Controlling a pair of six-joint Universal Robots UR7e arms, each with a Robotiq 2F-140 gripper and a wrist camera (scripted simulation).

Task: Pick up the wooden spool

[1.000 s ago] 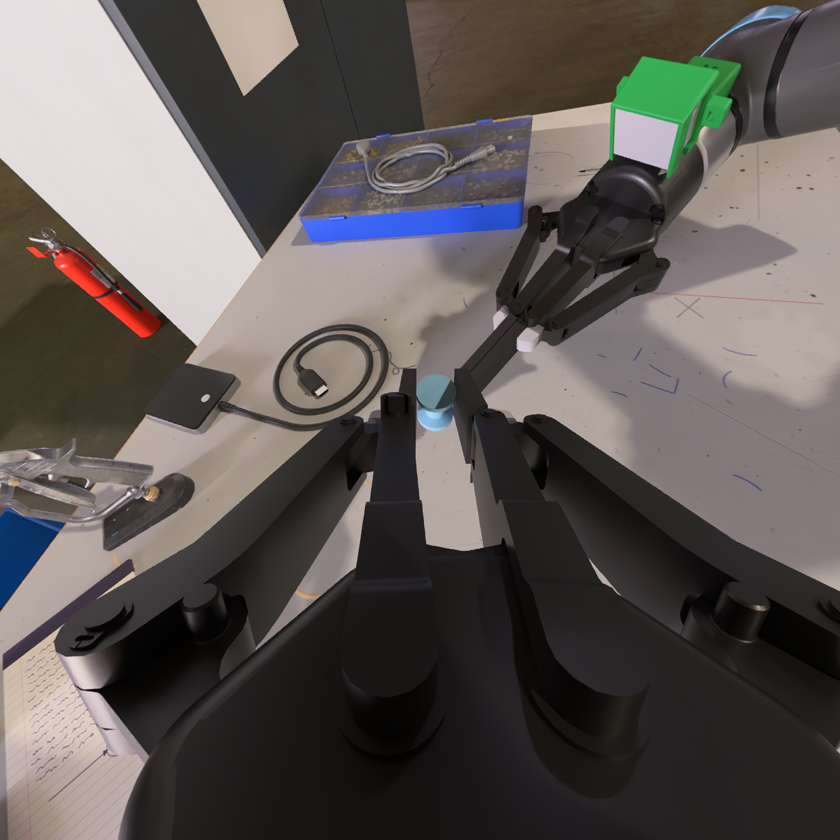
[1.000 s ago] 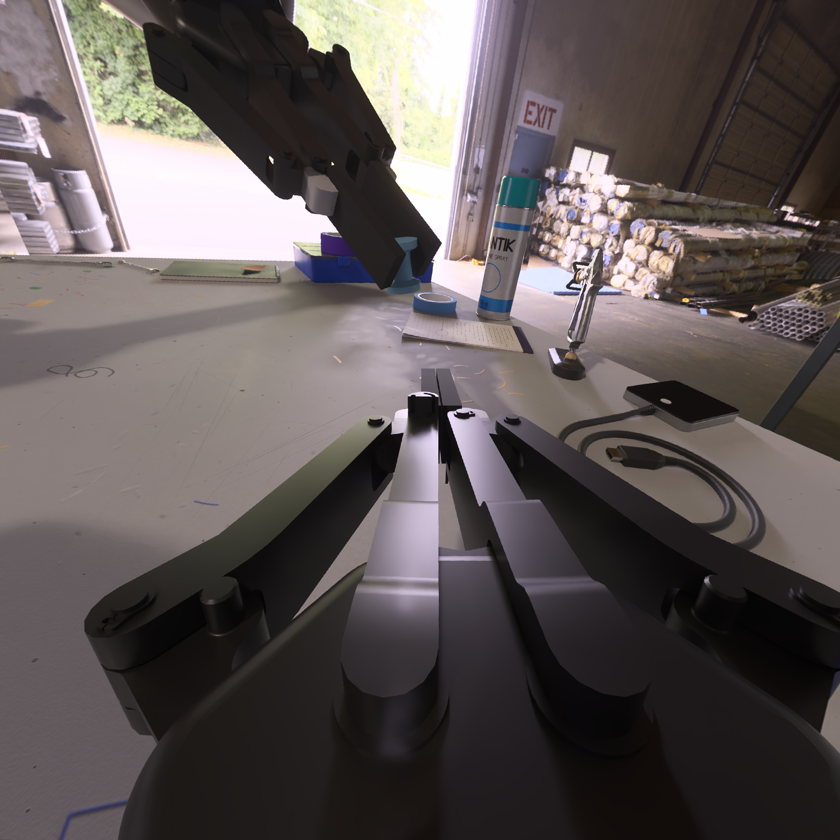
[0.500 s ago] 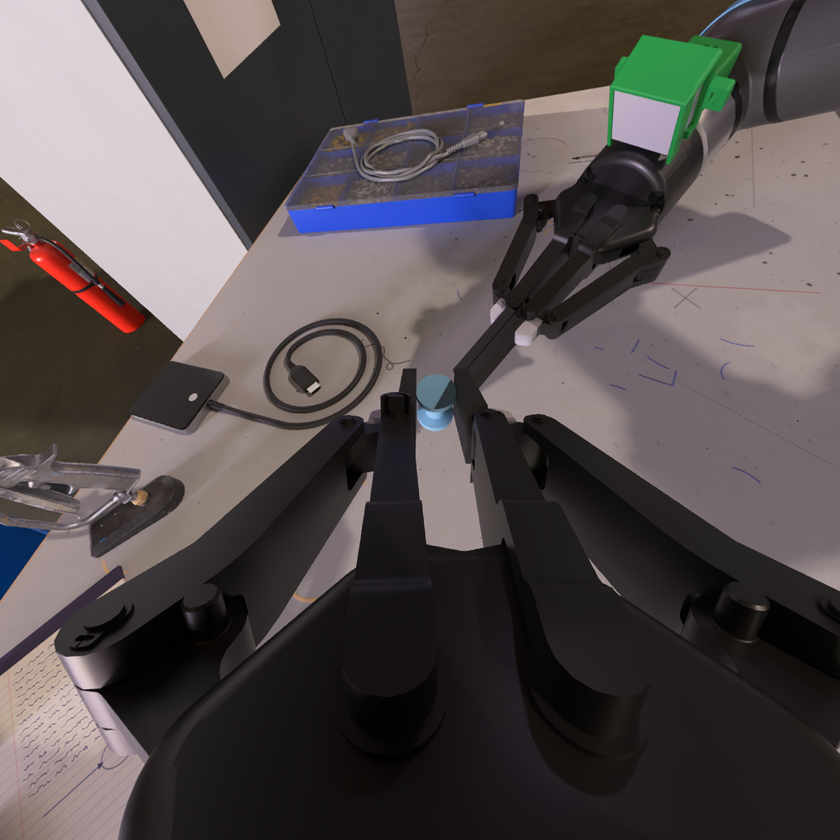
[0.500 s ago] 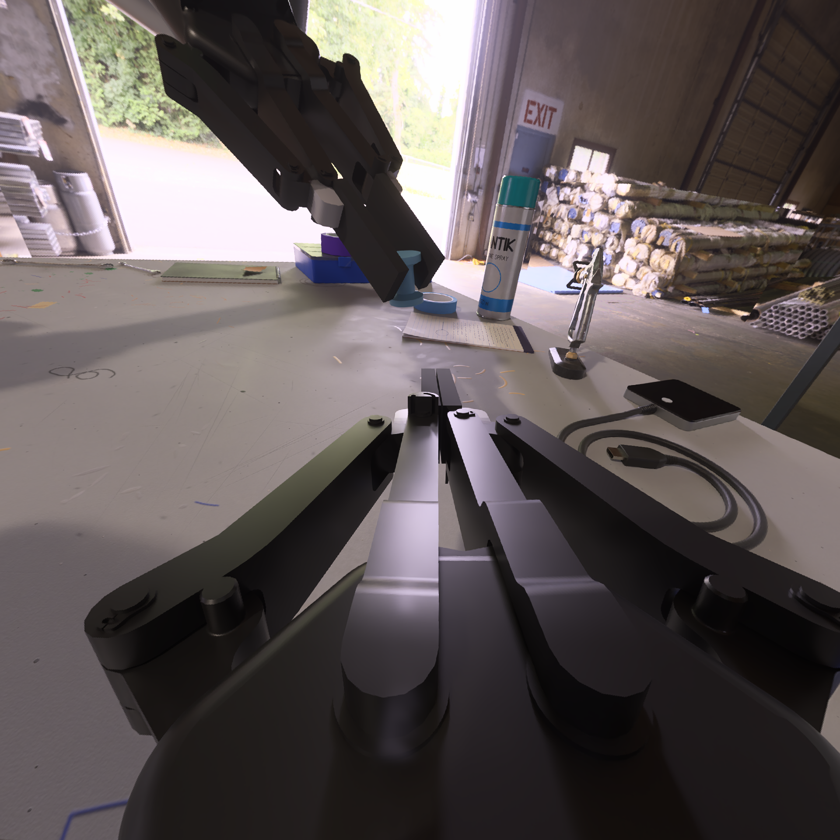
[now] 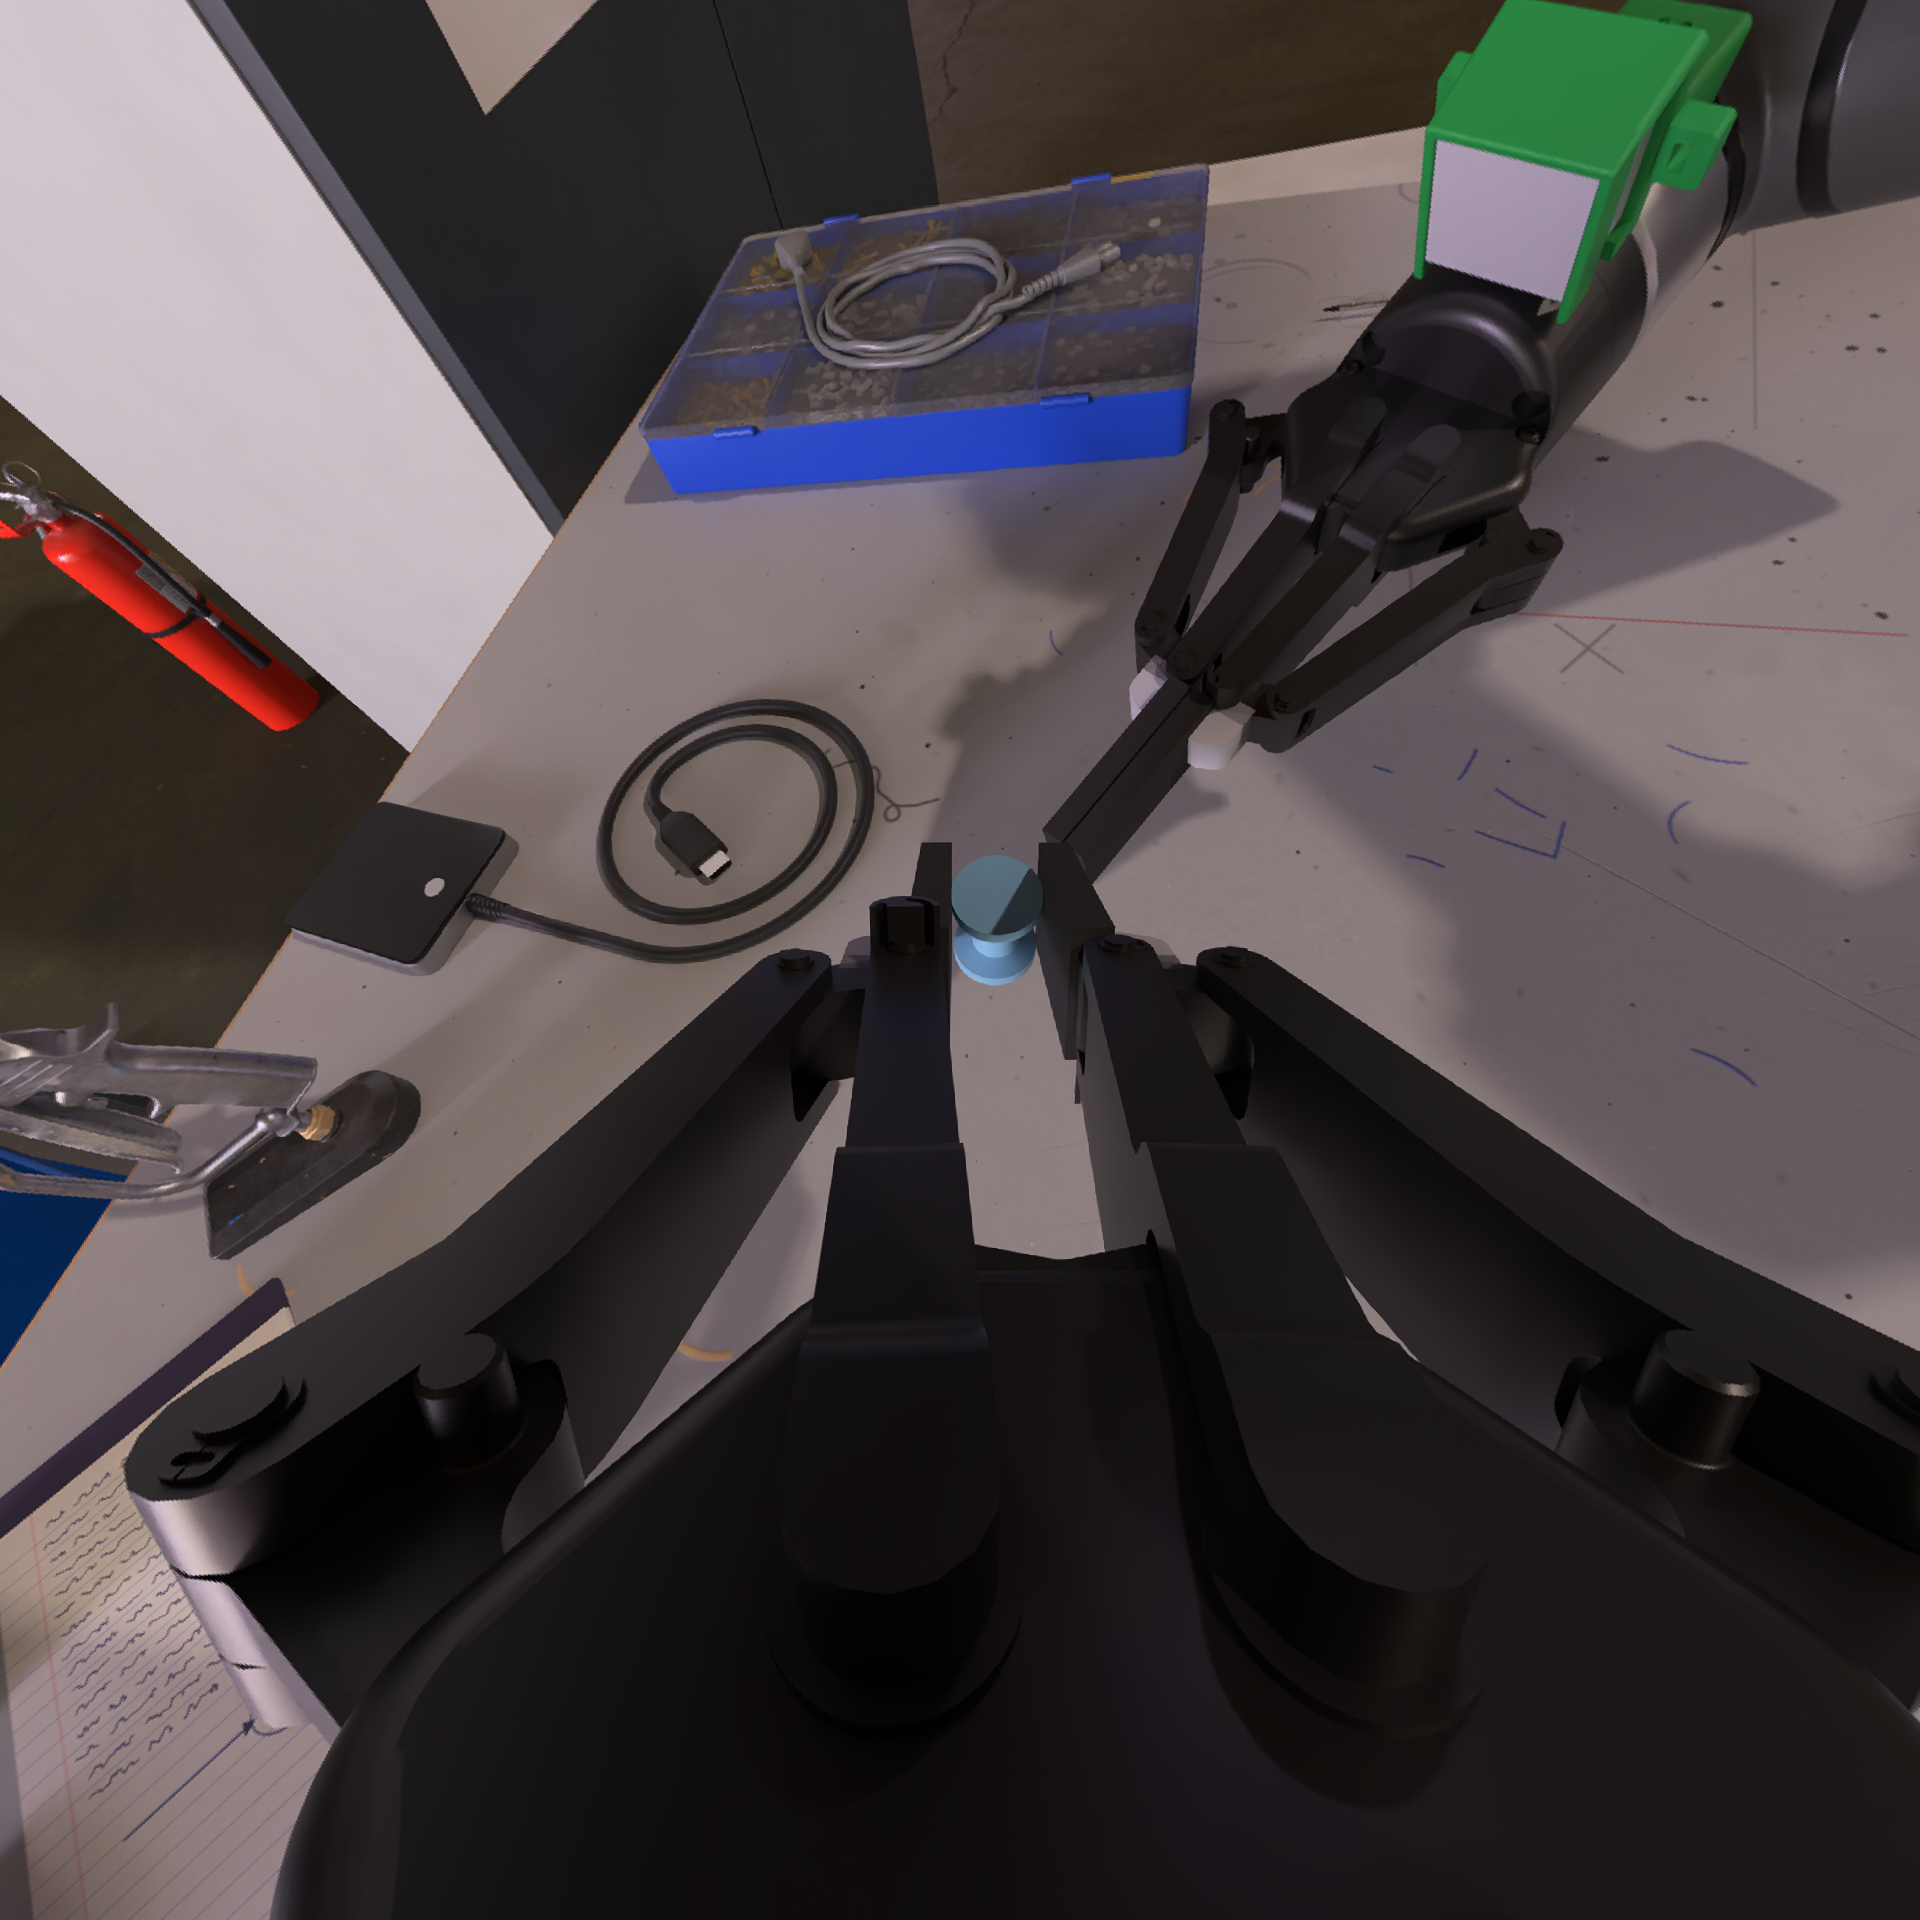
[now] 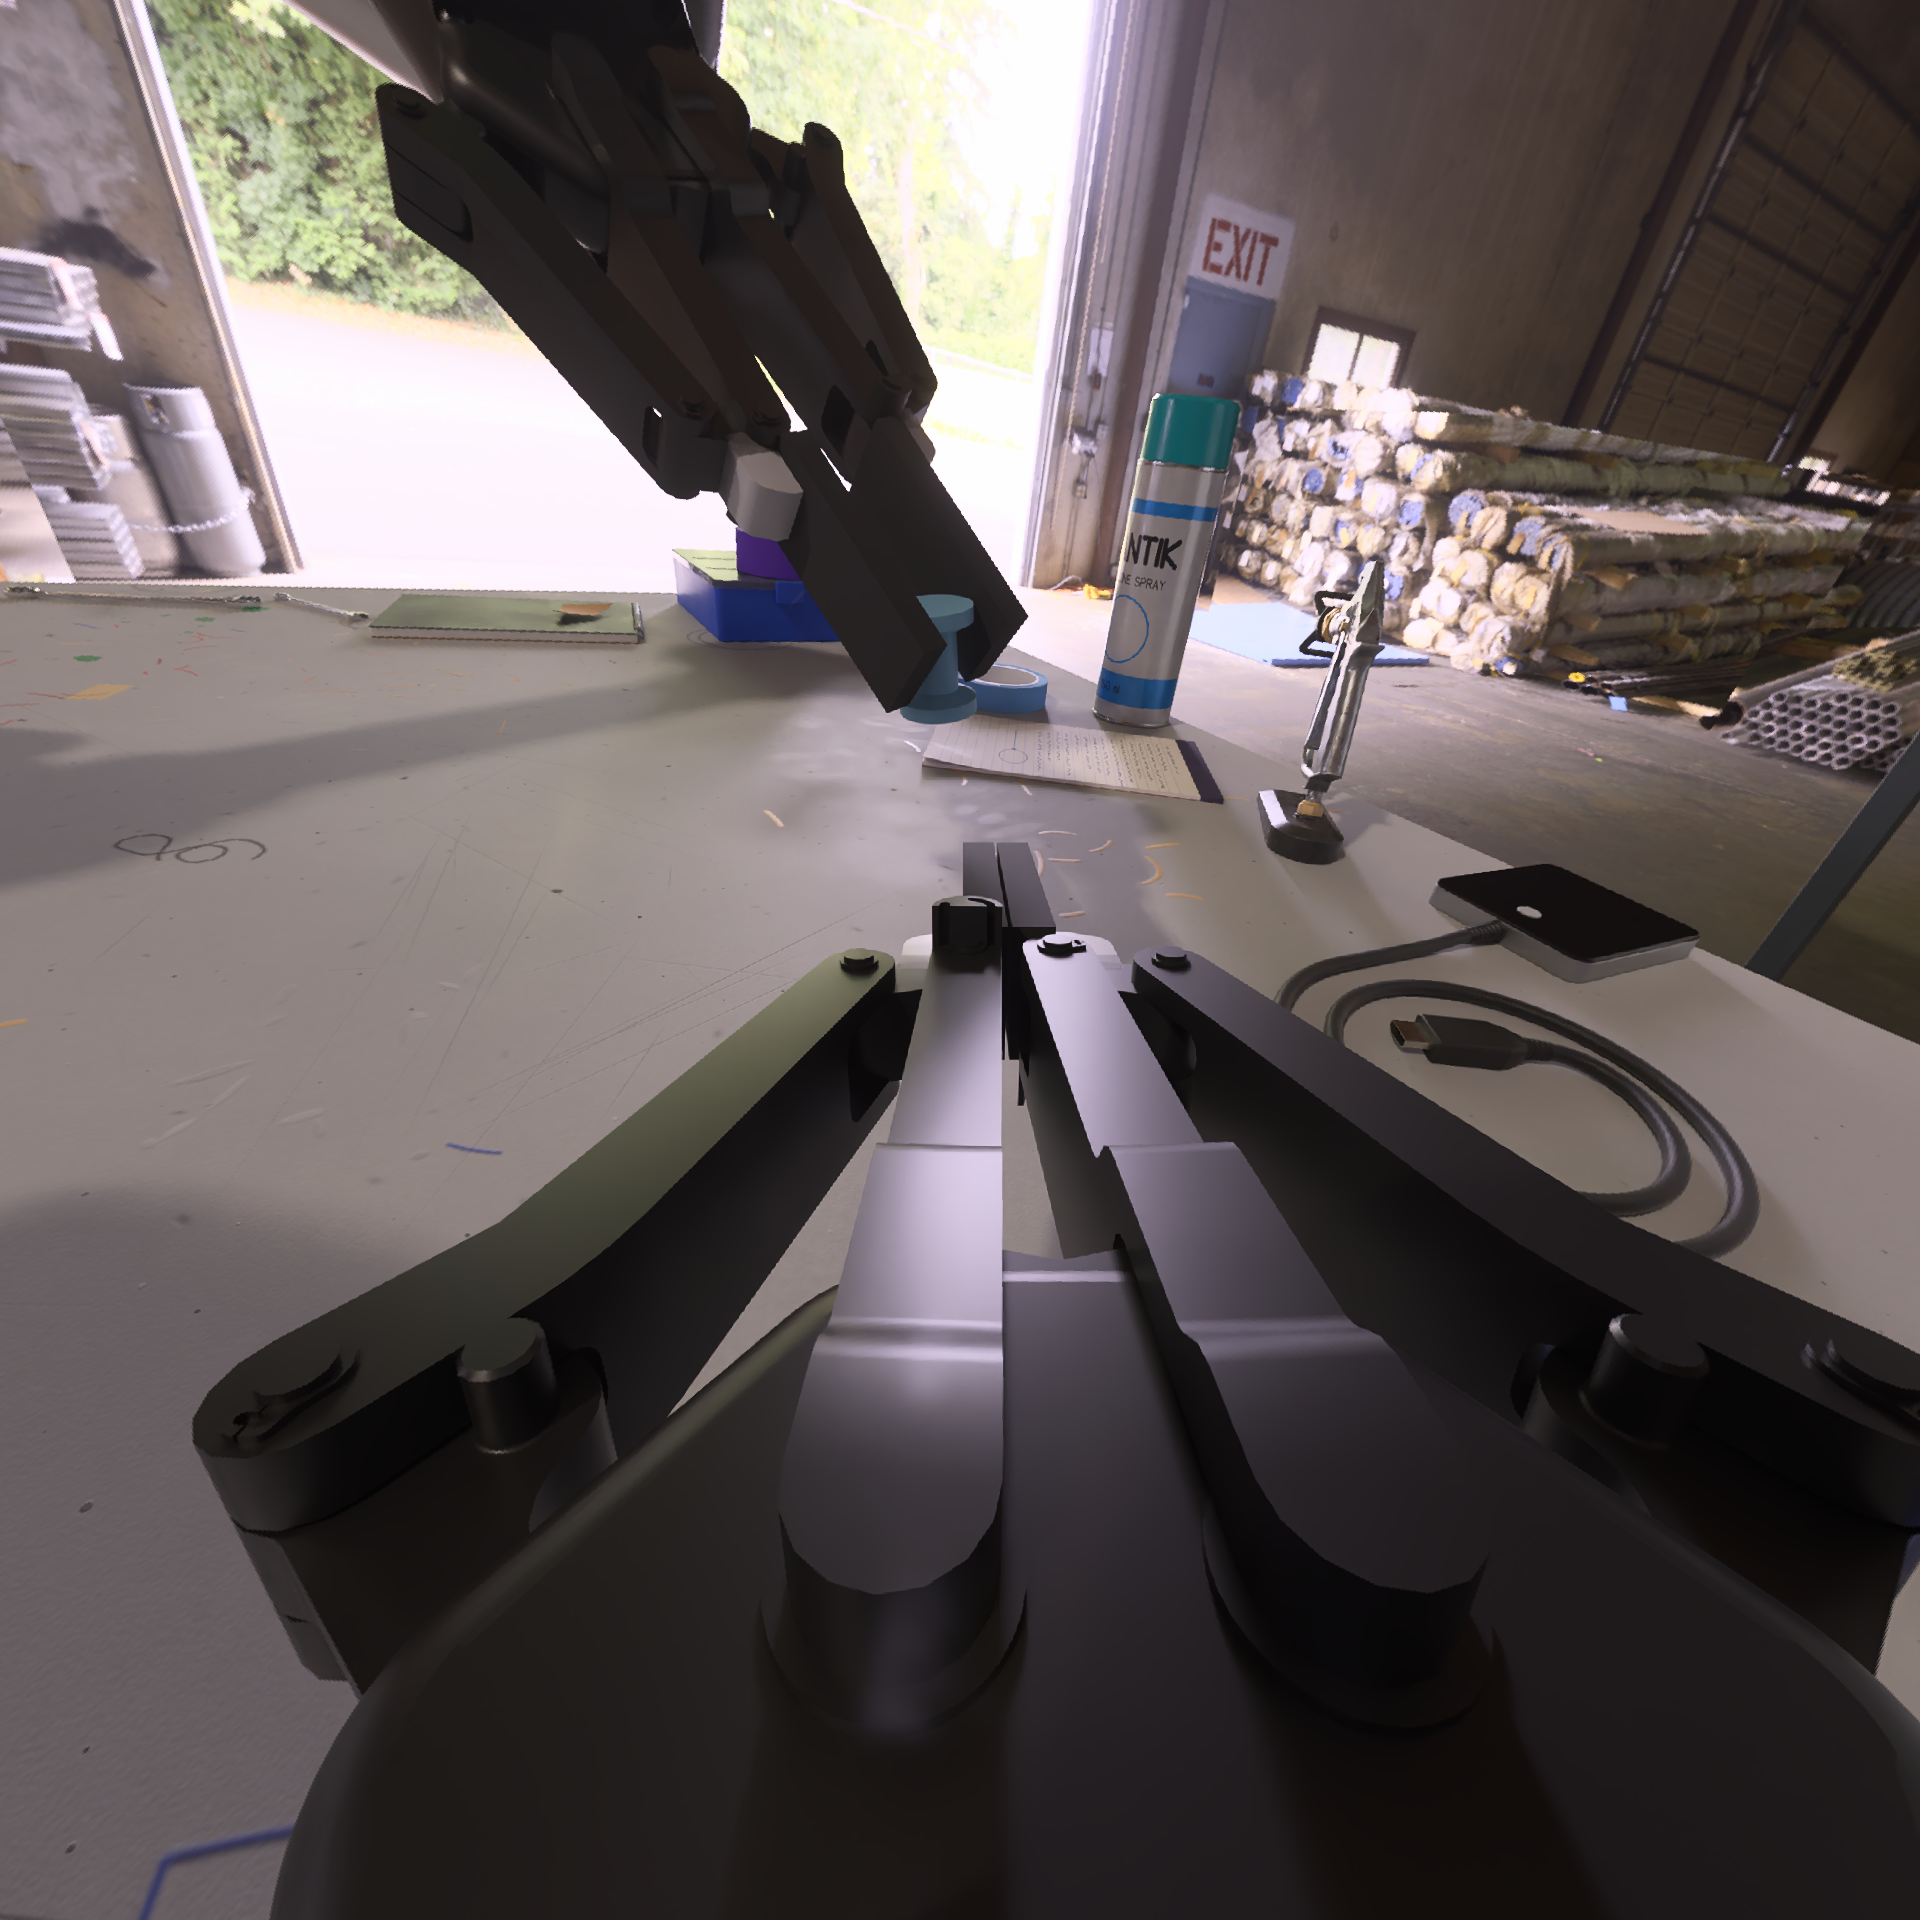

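Above the pale surface [image 6: 416, 987], the left claw [image 5: 992, 914] gripped the blue spool [image 5: 994, 932] between its fingers; beyond it, the right claw [image 6: 1003, 878] was pinched empty.

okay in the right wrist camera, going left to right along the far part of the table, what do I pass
Green notebook → blue box → wooden spool, gripped in the left hand → spray can → metal tool on a black base → black pad with its coiled cable.

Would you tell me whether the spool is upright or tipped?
Upright: the spool is held, axis vertical, between the left tool's fingers.
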